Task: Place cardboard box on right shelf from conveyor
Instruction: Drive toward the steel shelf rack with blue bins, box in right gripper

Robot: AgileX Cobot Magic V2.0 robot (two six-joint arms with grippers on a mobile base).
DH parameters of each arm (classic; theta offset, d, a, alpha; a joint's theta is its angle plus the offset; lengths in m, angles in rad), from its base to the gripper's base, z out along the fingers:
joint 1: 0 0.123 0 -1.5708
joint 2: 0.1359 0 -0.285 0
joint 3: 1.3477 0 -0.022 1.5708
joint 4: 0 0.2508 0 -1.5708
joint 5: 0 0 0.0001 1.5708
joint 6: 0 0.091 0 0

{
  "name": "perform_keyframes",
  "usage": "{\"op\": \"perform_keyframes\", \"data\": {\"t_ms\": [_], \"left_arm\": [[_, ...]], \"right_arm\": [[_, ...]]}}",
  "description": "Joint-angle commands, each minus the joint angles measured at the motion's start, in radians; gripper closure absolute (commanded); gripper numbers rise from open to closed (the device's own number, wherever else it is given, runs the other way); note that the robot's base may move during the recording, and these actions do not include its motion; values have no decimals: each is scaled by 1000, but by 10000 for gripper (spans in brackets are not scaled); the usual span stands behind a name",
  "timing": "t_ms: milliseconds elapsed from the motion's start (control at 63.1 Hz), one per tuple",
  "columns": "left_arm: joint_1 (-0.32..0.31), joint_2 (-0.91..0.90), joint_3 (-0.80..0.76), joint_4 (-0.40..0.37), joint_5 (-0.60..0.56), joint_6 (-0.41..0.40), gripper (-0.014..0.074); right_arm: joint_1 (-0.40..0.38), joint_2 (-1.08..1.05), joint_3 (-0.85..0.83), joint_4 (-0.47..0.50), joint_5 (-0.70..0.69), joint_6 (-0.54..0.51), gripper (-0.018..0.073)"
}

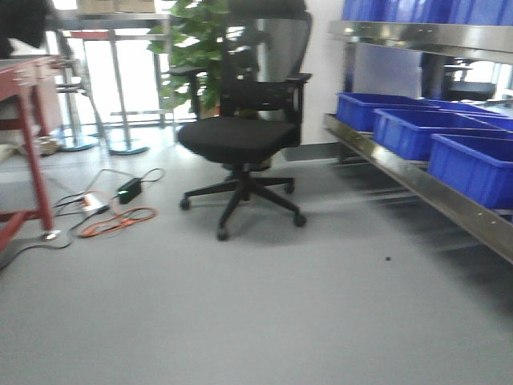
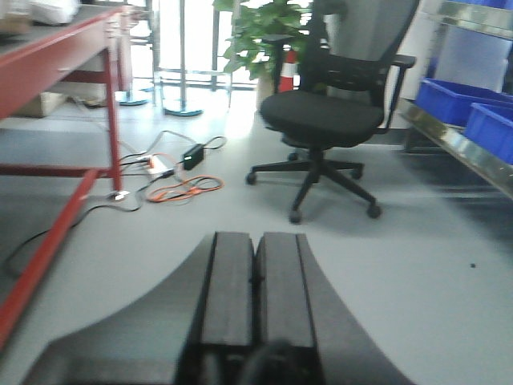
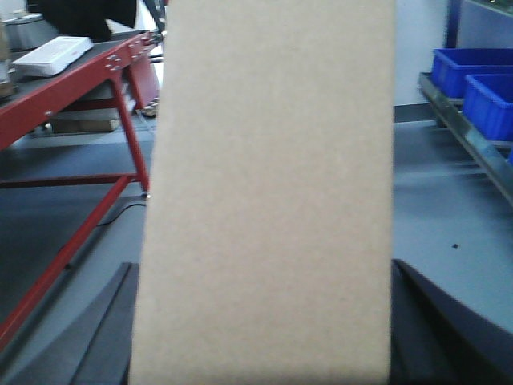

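The cardboard box (image 3: pixel 268 160), plain tan, fills the middle of the right wrist view. My right gripper (image 3: pixel 258 271) is shut on it, with a dark finger (image 3: pixel 108 329) at each side. The left gripper (image 2: pixel 256 238) is shut with its pads pressed together and nothing between them, hanging over grey floor. The right shelf (image 1: pixel 417 180) is a shiny steel ledge running along the right side, also seen as the shelf lip (image 2: pixel 461 152) and the shelf edge (image 3: pixel 473 148) in the wrist views. The conveyor is out of view.
Blue plastic bins (image 1: pixel 409 132) stand in a row on the shelf. A black office chair (image 1: pixel 244 136) stands mid-floor ahead. A red-framed bench (image 3: pixel 80 88) is at the left, with cables and an orange cord (image 1: pixel 112 220) on the floor beside it. A potted plant (image 1: pixel 196 48) stands behind the chair.
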Motion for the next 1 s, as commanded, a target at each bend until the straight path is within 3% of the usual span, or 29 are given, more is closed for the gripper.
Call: {"op": "perform_keyframes", "data": {"t_ms": [0, 983], "left_arm": [[1, -14, -3, -5, -84, -5, 715], [-5, -14, -3, -5, -84, -5, 715]], "right_arm": [[-5, 16, -27, -27, -99, -8, 396], [-5, 16, -27, -27, -99, -8, 396]]}}
